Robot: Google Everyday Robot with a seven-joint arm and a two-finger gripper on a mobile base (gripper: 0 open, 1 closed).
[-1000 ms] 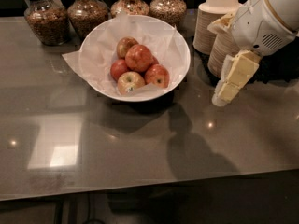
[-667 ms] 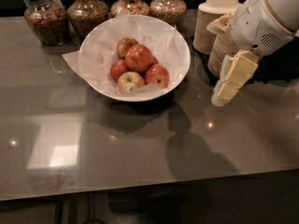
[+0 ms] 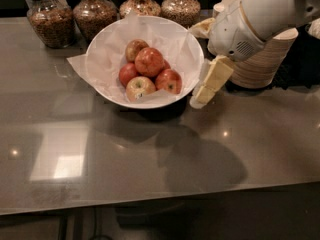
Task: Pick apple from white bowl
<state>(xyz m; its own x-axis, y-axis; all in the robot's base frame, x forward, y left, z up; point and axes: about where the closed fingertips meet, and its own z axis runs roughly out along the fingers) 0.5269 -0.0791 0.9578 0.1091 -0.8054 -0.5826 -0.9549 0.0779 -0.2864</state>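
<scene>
- One large red-orange apple (image 3: 149, 61) is lying atop smaller apples (image 3: 169, 80) in the paper-lined white bowl (image 3: 107, 49), mid-table, far side.
- Robot's gripper (image 3: 207, 83) is hovering just right of the bowl's rim; it is open and empty.
- Four jars (image 3: 95, 11) are standing behind.
</scene>
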